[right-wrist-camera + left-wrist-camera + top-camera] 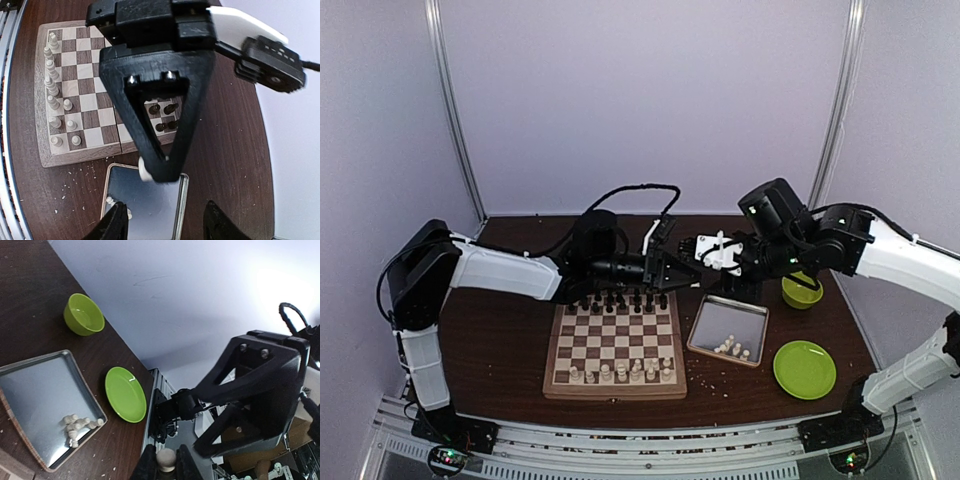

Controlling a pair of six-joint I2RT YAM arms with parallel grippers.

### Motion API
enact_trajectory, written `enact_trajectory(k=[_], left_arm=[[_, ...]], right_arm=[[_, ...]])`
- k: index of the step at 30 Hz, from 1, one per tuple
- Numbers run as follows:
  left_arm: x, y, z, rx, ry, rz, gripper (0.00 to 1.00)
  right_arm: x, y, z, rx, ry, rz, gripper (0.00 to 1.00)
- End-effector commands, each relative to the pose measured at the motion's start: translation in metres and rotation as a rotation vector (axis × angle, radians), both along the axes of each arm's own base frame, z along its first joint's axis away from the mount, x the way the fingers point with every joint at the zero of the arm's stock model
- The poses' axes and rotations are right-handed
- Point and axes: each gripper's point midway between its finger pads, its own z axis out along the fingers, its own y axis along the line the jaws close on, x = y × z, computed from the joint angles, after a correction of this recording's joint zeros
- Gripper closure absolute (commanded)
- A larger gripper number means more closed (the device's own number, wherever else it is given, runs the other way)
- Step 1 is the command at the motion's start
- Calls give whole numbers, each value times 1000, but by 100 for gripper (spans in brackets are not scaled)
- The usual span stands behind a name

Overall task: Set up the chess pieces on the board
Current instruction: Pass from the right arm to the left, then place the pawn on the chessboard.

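The wooden chessboard (615,345) lies at the table's middle. Cream chess pieces (620,372) stand along its near rows and dark pieces (620,300) along its far rows. My left gripper (665,268) hovers above the board's far right corner, shut on one cream piece (166,458), which also shows in the right wrist view (146,170). My right gripper (705,250) faces it closely in the air, jaws open wide and empty (167,225). Several more cream pieces (732,346) lie in the metal tray (715,318).
A green bowl (801,291) stands behind the tray and a green plate (804,369) to its right. Pale crumbs dot the dark table around the tray. Purple walls close in the back and sides.
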Motion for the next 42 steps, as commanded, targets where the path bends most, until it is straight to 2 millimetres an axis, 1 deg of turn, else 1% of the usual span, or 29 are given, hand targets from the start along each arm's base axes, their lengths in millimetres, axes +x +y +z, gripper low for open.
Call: enact_trajectory(k=[1, 4, 5, 6, 7, 9, 10, 11, 13, 17, 18, 19, 22, 24, 27, 28, 29, 30, 32, 34, 38, 40, 42], left_arm=[[15, 28, 15, 11, -176, 75, 95], [25, 50, -6, 196, -355, 171, 95], [30, 61, -7, 253, -440, 220, 95], [38, 73, -12, 318, -512, 284, 94], [38, 86, -23, 372, -571, 309, 94], [43, 110, -37, 455, -671, 381, 94], [44, 120, -41, 479, -714, 410, 94], [43, 131, -50, 508, -746, 432, 94], [39, 148, -57, 519, -801, 475, 94], [32, 176, -73, 540, -853, 548, 95], [31, 181, -73, 525, -865, 575, 95], [30, 188, -78, 527, -871, 596, 95], [25, 200, -89, 520, -889, 631, 95], [21, 207, -103, 523, -890, 640, 95], [17, 212, -114, 511, -891, 647, 94], [16, 211, -115, 502, -894, 648, 94], [12, 217, -126, 516, -886, 640, 94], [9, 219, -131, 515, -885, 640, 94], [6, 223, -136, 503, -885, 648, 93], [4, 224, -137, 481, -884, 654, 92], [4, 226, -150, 502, -856, 652, 90], [4, 228, -154, 512, -844, 656, 85], [3, 231, -156, 519, -832, 666, 74]], right_arm=[[-16, -15, 2, 8, 26, 1, 47], [-22, -23, -14, 1, 60, -12, 47], [-21, -26, -18, 1, 66, -21, 46], [-22, -28, -24, -1, 74, -28, 46], [-22, -29, -28, 0, 85, -35, 46], [-24, -29, -36, 1, 110, -38, 46], [-24, -29, -38, 2, 119, -38, 46], [-26, -28, -40, 4, 129, -35, 46], [-26, -27, -43, 2, 140, -36, 46], [-24, -25, -47, -6, 159, -38, 46], [-24, -24, -49, -8, 165, -39, 46], [-24, -23, -49, -10, 171, -38, 46], [-24, -21, -53, -18, 190, -33, 46], [-24, -20, -56, -30, 199, -29, 47], [-24, -19, -60, -44, 213, -28, 46], [-24, -18, -61, -47, 218, -26, 46], [-24, -17, -62, -51, 223, -27, 46], [-24, -17, -63, -52, 227, -25, 46], [-23, -16, -66, -60, 238, -30, 46], [-23, -14, -68, -68, 249, -26, 46], [-23, -10, -68, -76, 267, -20, 46], [-23, -9, -69, -77, 272, -17, 46], [-23, -8, -71, -80, 280, -14, 46]])
